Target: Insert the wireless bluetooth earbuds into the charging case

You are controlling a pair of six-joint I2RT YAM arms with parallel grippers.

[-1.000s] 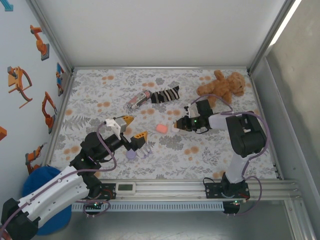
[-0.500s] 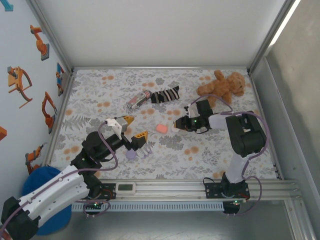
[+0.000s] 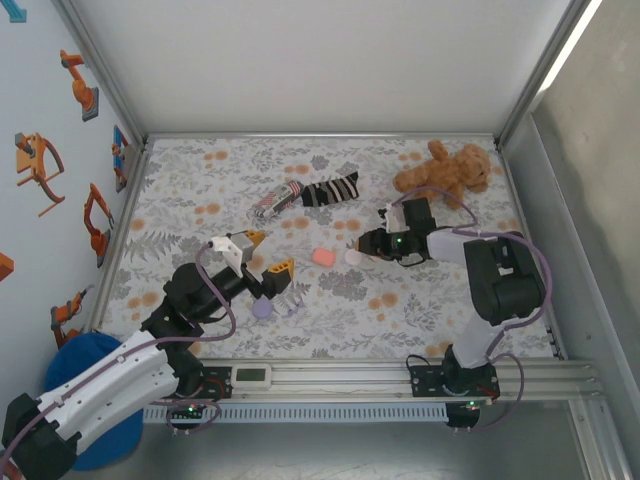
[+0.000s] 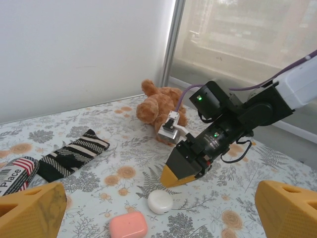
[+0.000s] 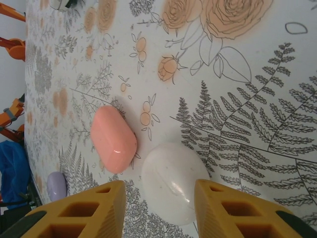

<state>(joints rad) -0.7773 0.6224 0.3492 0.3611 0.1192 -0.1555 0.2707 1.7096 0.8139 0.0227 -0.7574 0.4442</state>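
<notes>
We make out the earbuds (image 3: 292, 306) only as tiny pale specks beside the purple case (image 3: 262, 310), near our left gripper (image 3: 270, 253), which is spread wide and empty. Our right gripper (image 5: 158, 187) stands partly parted just behind the closed white case (image 5: 173, 181), not pinching it. The closed pink case (image 5: 113, 139) lies just beside.

I saw the right gripper (image 3: 366, 246) part its jaws and pull back toward its base, which left a white case (image 3: 353, 257) uncovered just ahead of its tips.
</notes>
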